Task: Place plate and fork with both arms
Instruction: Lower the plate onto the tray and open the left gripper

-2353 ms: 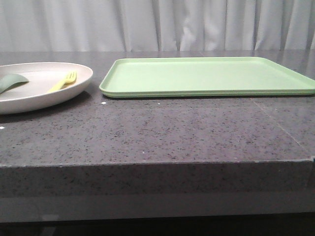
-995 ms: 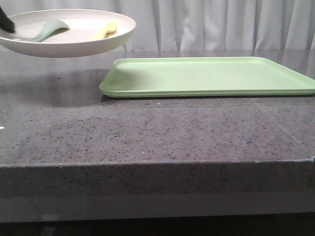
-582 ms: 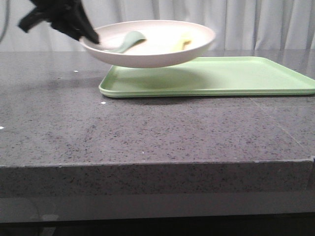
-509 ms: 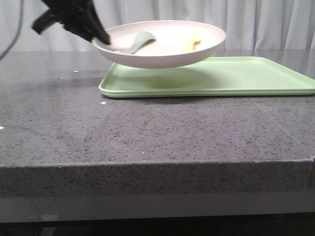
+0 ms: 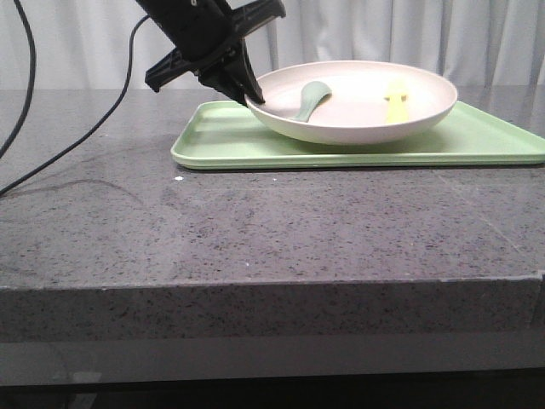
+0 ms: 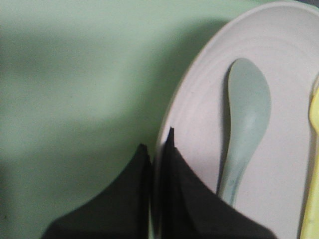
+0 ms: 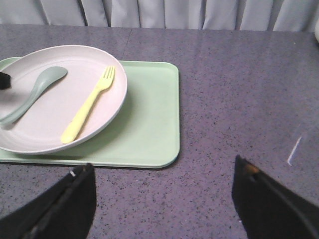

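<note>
On the dark speckled counter point(image 5: 255, 230), seen from the front, lies a green tray point(image 5: 213, 141). The plate point(image 5: 358, 123) sits low over the tray's middle; whether it rests on it or hangs just above cannot be told. The left claw point(image 5: 251, 95) pinches the plate's left rim. Inside the plate are a grey-green spoon point(image 5: 311, 98) and, farther right, the fork point(image 5: 397, 94).

Left wrist view: the left claw point(image 6: 158, 149) is closed on the plate point(image 6: 199, 114) rim, one finger outside, one inside. The tray point(image 6: 75, 84) fills the space beyond. The spoon point(image 6: 244, 124) lies just inside the rim; the fork point(image 6: 314, 149) shows only as a yellow edge.

Right wrist view: the right claw point(image 7: 162, 194) is spread wide and holds nothing, hovering over bare counter point(image 7: 239, 79) near the tray point(image 7: 149, 124). The fork point(image 7: 89, 107) lies in the plate point(image 7: 30, 134), on the side nearer this claw, well apart from it. Its long axis slants, tines pointing away from the robot, handle end closest to the claw. The right arm looks better placed to take it. The spoon point(image 7: 35, 94) is beyond.
</note>
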`<state>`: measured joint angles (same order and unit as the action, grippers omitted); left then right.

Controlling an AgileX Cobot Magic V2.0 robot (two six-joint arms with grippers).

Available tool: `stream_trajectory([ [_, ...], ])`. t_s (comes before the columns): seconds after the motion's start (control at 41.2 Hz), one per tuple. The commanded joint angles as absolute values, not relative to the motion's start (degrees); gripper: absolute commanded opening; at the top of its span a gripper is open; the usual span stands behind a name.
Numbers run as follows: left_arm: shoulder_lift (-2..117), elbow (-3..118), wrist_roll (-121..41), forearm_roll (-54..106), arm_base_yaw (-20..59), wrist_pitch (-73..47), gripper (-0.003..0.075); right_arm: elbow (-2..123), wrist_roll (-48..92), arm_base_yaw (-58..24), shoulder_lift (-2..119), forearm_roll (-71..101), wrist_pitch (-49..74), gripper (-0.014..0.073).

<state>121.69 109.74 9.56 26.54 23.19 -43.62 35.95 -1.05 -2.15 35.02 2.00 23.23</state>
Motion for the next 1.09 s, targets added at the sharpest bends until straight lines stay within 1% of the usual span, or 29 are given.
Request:
stream_trajectory([
  [0.0, 118.1, 112.0, 12.0, 28.3, 23.6, -38.3, -0.0017, 38.1, -0.7, -2.8, 35.4, 2.0, 19.1, 0.0587],
  [0.534, 119.0, 112.0, 12.5, 26.4, 24.7, -38.3, -0.0010, 38.1, -0.7, -3.7, 35.4, 2.0, 18.8, 0.0587],
  [0.631, 119.0, 112.0, 12.5, 25.6, 25.0, -38.4, 0.0034, 38.1, -0.7, -3.7, 35.4, 2.0, 18.8, 0.0587],
  [0.728, 119.0, 112.0, 12.5, 25.4, 25.1, -38.4, 0.0104, 38.1, -0.7, -3.7, 35.4, 2.0, 18.8, 0.0587],
  [0.849, 119.0, 112.0, 12.5, 25.4, 25.1, -38.4, 0.0158, 38.1, -0.7, -3.7, 35.4, 2.0, 18.8, 0.0587],
  [0.97, 118.1, 112.0, 12.4, 25.0, 25.0, -39.0, 0.0194, 38.1, -0.7, -3.7, 35.4, 2.0, 18.8, 0.0587],
  [1.068, 116.0, 112.0, 11.9, 22.5, 24.6, -39.4, 0.0202, 38.1, -0.7, -3.7, 35.4, 2.0, 18.8, 0.0587],
])
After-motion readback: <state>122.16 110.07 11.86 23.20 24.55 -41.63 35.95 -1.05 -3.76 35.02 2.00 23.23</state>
